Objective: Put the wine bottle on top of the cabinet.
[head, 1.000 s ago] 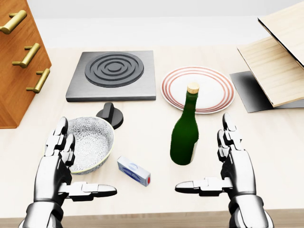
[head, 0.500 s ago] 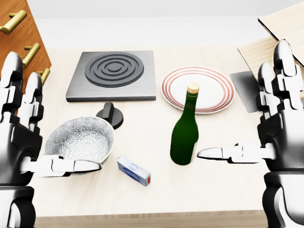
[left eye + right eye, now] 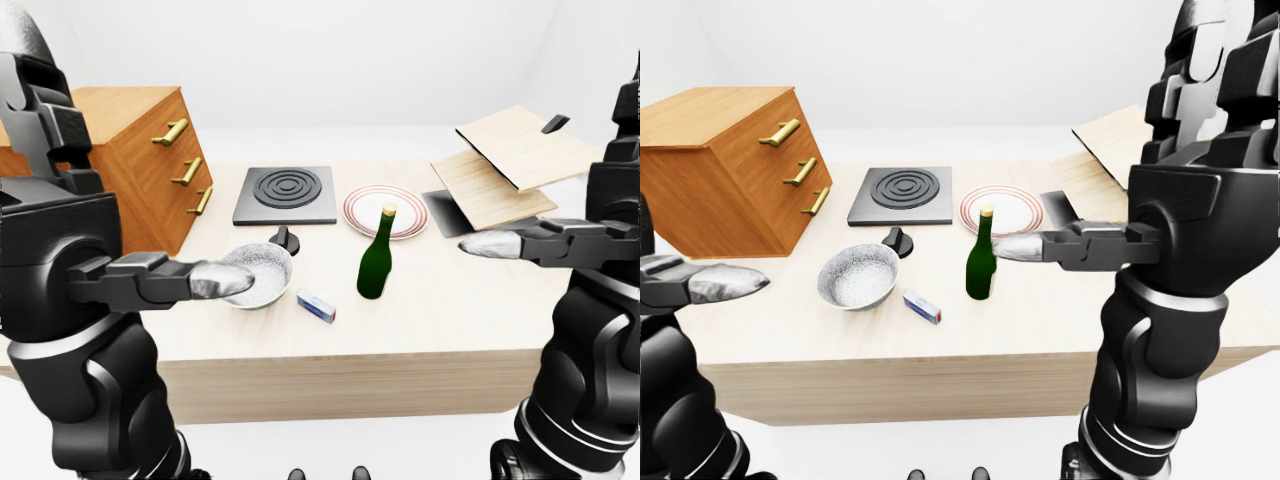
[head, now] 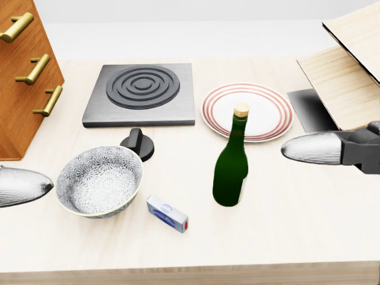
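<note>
The wine bottle (image 4: 231,163) is standing upright on the light wooden table (image 4: 285,231), just below the striped plate (image 4: 247,111) in the head view, with the patterned bowl (image 4: 100,181) to its left and a small blue box (image 4: 167,214) lying between them. The cabinet (image 3: 125,165) with brass handles is standing at the left end of the table, well apart from the bottle. Both hands are raised high and wide, and neither is touching anything: the left hand (image 3: 70,240) and the right hand (image 3: 1185,200) are both spread, fingers released, with one finger pointing inward. I think the step now is the reach, so the right hand should be coming down beside the bottle's wide body, not the thin neck, and closing around it only when the fingers are standing on both sides, because a push could tip it onto the plate. The head view is showing only two silver fingertips at its edges, but it is giving the table layout clearly. The eye views are showing more of the hands and also the flat top of the cabinet, which the head view is cutting off.
</note>
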